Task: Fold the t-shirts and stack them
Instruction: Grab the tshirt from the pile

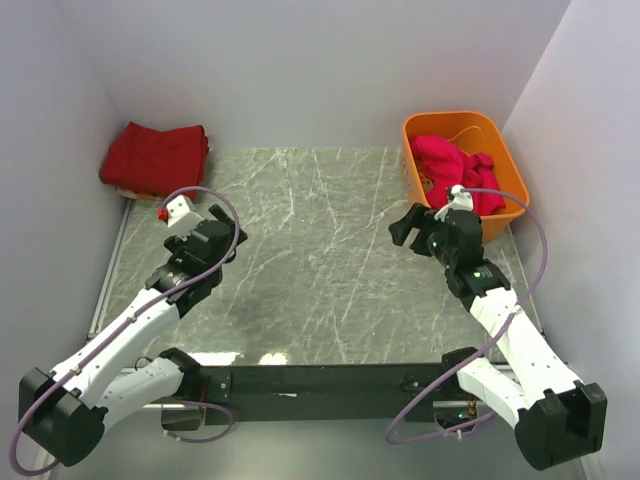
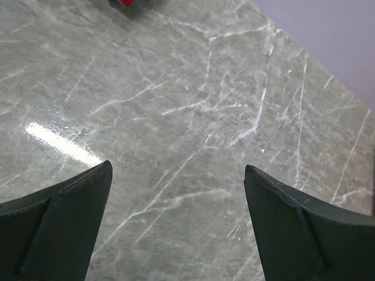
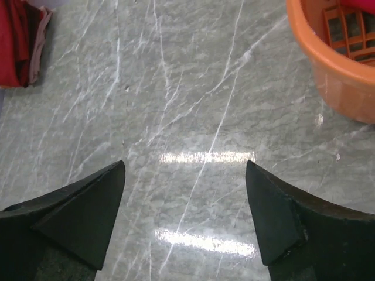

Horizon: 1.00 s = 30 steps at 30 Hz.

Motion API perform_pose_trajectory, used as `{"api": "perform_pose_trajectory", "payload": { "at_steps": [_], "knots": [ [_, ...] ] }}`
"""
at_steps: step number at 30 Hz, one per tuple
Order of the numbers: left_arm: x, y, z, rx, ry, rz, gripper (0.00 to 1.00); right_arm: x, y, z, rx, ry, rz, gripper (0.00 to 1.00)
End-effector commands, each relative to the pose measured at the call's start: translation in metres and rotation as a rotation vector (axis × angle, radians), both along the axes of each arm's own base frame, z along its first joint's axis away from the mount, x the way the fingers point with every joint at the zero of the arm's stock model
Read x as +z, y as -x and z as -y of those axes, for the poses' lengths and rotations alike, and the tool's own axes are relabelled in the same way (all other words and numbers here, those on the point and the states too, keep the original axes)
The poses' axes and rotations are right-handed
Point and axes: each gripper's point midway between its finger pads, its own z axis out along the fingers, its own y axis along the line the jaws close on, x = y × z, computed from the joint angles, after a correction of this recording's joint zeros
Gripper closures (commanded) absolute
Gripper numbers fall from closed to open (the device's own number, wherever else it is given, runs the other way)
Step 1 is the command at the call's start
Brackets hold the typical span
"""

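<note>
A stack of folded dark red t-shirts (image 1: 155,157) lies at the table's far left corner; its edge shows in the right wrist view (image 3: 22,41). A crumpled crimson t-shirt (image 1: 455,165) fills the orange basket (image 1: 505,160) at the far right. My left gripper (image 1: 228,222) hangs open over bare marble (image 2: 177,167), right of the stack and apart from it. Just left of the basket, my right gripper (image 1: 406,228) is open too, nothing between its fingers (image 3: 184,165). A red sliver (image 2: 125,2) shows at the top edge of the left wrist view.
The grey marble table (image 1: 320,250) is walled in white on three sides. The orange basket's rim (image 3: 328,52) stands at the upper right of the right wrist view. A black rail (image 1: 320,378) runs along the near edge between the arm bases.
</note>
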Motion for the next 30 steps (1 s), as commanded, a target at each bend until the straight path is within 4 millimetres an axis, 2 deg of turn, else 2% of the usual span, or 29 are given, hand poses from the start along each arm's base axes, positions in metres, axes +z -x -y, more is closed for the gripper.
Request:
{"api": "perform_pose_trajectory", "payload": {
  "at_steps": [1,2,3,4,6,7,8,9,10,11,12,13,14,15,16,17,18,19,20,21,22,23,24,26,27,28,29,30],
  "knots": [
    [0.016,0.002,-0.009,0.04,0.01,0.058,0.01,0.048,-0.021,0.007,-0.06,-0.011,0.124,0.08],
    [0.016,0.003,-0.011,0.049,0.003,0.058,0.0,0.054,-0.023,0.008,-0.065,-0.009,0.134,0.03],
    [0.015,0.004,-0.013,0.056,0.001,0.054,0.01,0.057,-0.028,0.011,-0.087,0.002,0.132,0.02],
    [0.015,0.004,-0.013,0.058,0.0,0.053,0.0,0.074,-0.034,0.018,-0.135,0.007,0.158,0.02],
    [0.014,0.004,-0.014,0.061,-0.005,0.052,0.01,0.08,-0.046,0.029,-0.208,0.03,0.155,0.02],
    [0.014,0.004,-0.014,0.06,-0.006,0.049,0.01,0.1,-0.052,0.034,-0.246,0.029,0.184,0.02],
    [0.013,0.004,-0.014,0.06,-0.009,0.049,0.01,0.103,-0.057,0.048,-0.316,0.057,0.183,0.02],
    [0.014,0.004,-0.015,0.063,-0.013,0.048,0.01,0.097,-0.067,0.053,-0.344,0.083,0.155,0.02],
    [0.014,0.004,-0.015,0.063,-0.015,0.046,0.0,0.117,-0.074,0.059,-0.382,0.079,0.182,0.02],
    [0.013,0.004,-0.015,0.066,-0.018,0.044,0.01,0.118,-0.08,0.066,-0.408,0.096,0.162,0.01],
    [0.013,0.004,-0.016,0.07,-0.021,0.042,0.01,0.106,-0.095,0.068,-0.407,0.12,0.118,0.02],
    [0.013,0.004,-0.017,0.074,-0.023,0.043,0.01,0.12,-0.104,0.081,-0.429,0.132,0.124,0.02],
    [0.012,0.004,-0.017,0.072,-0.026,0.042,0.01,0.119,-0.113,0.085,-0.435,0.139,0.105,0.02],
    [0.012,0.004,-0.017,0.071,-0.026,0.043,0.01,0.101,-0.13,0.089,-0.431,0.154,0.046,0.02],
    [0.013,0.004,-0.018,0.075,-0.026,0.046,0.0,0.116,-0.142,0.103,-0.456,0.149,0.063,0.01],
    [0.012,0.004,-0.018,0.074,-0.029,0.046,0.01,0.107,-0.15,0.111,-0.461,0.155,0.021,0.01],
    [0.013,0.004,-0.019,0.077,-0.031,0.047,0.0,0.082,-0.168,0.115,-0.452,0.164,-0.049,0.01],
    [0.012,0.004,-0.019,0.081,-0.032,0.047,0.01,0.092,-0.178,0.121,-0.457,0.156,-0.053,0.01],
    [0.011,0.004,-0.02,0.09,-0.035,0.046,0.01,0.087,-0.186,0.137,-0.483,0.156,-0.08,0.01],
    [0.011,0.004,-0.021,0.091,-0.037,0.045,0.01,0.057,-0.2,0.143,-0.486,0.167,-0.155,0.01],
    [0.009,0.003,-0.02,0.093,-0.04,0.041,0.0,0.066,-0.211,0.15,-0.491,0.163,-0.147,0.01],
    [0.008,0.002,-0.021,0.098,-0.044,0.038,0.01,0.041,-0.225,0.154,-0.488,0.174,-0.197,0.01],
    [0.007,0.002,-0.021,0.097,-0.047,0.033,0.01,0.049,-0.238,0.157,-0.486,0.172,-0.174,0.01],
    [0.005,0.0,-0.02,0.098,-0.056,0.02,0.01,0.036,-0.251,0.159,-0.475,0.174,-0.208,0.01],
    [0.004,0.0,-0.019,0.097,-0.057,0.016,0.0,0.027,-0.267,0.159,-0.47,0.174,-0.216,0.01],
    [0.002,-0.002,-0.018,0.096,-0.063,0.008,0.01,0.021,-0.273,0.159,-0.472,0.17,-0.228,0.01],
    [0.001,-0.002,-0.018,0.096,-0.063,0.003,0.01,-0.004,-0.279,0.158,-0.461,0.173,-0.277,0.02],
    [0.0,-0.003,-0.017,0.097,-0.064,-0.003,0.01,-0.003,-0.287,0.159,-0.464,0.166,-0.264,0.02]
  ]
}}
